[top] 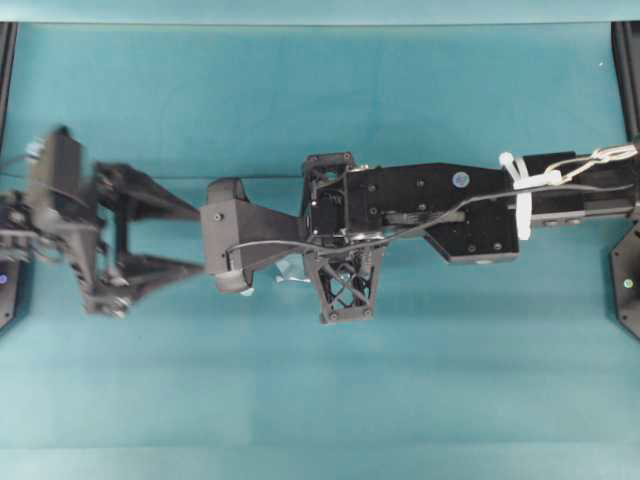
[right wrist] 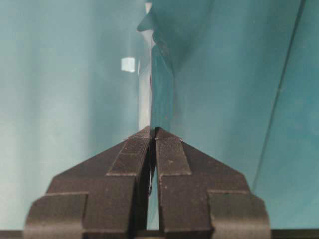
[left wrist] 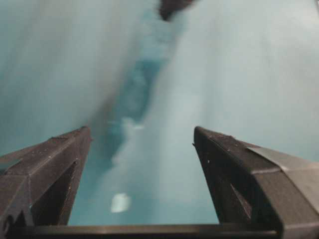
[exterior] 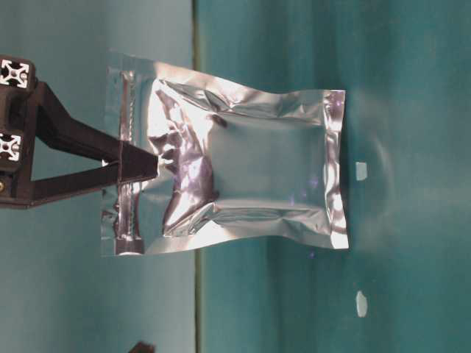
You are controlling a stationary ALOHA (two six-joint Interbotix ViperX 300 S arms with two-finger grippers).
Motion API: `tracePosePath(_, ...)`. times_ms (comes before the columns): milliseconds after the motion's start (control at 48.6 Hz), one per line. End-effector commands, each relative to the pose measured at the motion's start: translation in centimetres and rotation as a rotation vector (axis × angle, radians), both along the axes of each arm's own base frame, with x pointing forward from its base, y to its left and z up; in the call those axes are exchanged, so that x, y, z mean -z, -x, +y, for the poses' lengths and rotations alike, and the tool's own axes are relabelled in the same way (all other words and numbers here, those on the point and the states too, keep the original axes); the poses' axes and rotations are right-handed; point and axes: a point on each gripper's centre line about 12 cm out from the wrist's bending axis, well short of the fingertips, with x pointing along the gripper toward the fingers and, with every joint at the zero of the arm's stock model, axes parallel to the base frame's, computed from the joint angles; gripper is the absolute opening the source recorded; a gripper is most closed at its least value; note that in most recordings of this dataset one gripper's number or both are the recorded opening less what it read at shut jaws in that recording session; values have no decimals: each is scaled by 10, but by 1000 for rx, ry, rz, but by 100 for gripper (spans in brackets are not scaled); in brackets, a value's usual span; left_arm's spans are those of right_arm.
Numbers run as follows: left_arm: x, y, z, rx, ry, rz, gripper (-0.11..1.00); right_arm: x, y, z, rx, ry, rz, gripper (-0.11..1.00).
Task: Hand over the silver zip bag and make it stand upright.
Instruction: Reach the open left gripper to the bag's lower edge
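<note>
You're in a robotics lab for sure: plain teal counter (top: 320, 400), two black arms, aluminium frame rails (top: 6, 60) at the edges.

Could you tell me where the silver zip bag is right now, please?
The silver zip bag fills the middle of the table-level view, pinched at its zip-strip end by the right gripper. From overhead it is almost wholly hidden under that arm.

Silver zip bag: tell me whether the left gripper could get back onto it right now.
Probably yes. The left gripper stands open beside the right gripper, which pinches the silver zip bag at its zip end; nothing visible lies between them.
</note>
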Motion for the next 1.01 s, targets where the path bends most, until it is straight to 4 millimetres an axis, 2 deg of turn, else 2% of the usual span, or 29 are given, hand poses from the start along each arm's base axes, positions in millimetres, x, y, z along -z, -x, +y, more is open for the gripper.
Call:
tracePosePath(0, -2, -12, -7, 26, 3, -17, 91, -11, -1, 1, -1, 1, -33, 4)
tracePosePath(268, 24, -35, -10, 31, 4, 28, 91, -11, -1, 1, -1, 1, -31, 4)
tracePosePath(576, 57, -52, 3, -9, 7, 43, 91, -11, -1, 1, 1, 1, -33, 4)
tracePosePath(741, 65, -65, 11, -33, 8, 18, 91, -11, -2, 1, 0, 1, -34, 4)
tracePosePath(988, 77, -85, 9, -23, 7, 22, 91, -10, -1, 0, 3, 1, -33, 4)
